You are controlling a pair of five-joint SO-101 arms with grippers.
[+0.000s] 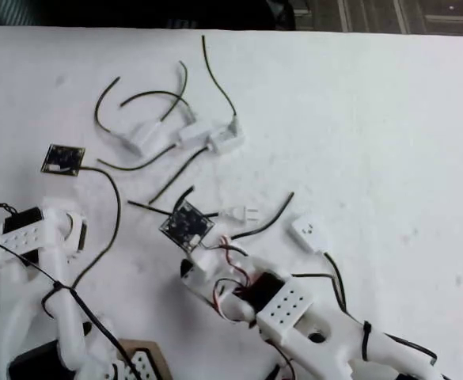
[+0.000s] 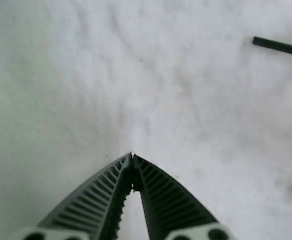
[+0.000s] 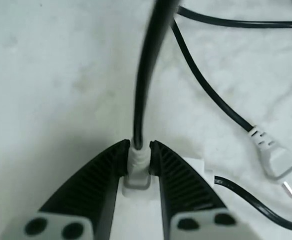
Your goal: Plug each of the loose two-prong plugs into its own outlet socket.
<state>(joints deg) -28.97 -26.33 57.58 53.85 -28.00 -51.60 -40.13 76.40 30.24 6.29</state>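
My right gripper [image 3: 139, 150] is shut on a white plug [image 3: 137, 162] whose black cord [image 3: 148, 75] runs up and away from it. The plug sits on a white socket block [image 3: 193, 167] between the fingers. A loose white two-prong plug [image 3: 277, 161] lies nearby on its black cord; from above this plug [image 1: 243, 213] lies just past the right arm. A free white outlet socket [image 1: 309, 232] rests beside the right arm. My left gripper [image 2: 132, 159] is shut on nothing, over bare table at the near left [image 1: 74, 229].
Farther back lies a cluster of white sockets and plugs [image 1: 190, 134] with curling black cords [image 1: 215, 79]. A small black board [image 1: 62, 158] lies at the left, another [image 1: 187, 224] over the right gripper. A black cord end [image 2: 278, 46] lies past the left gripper.
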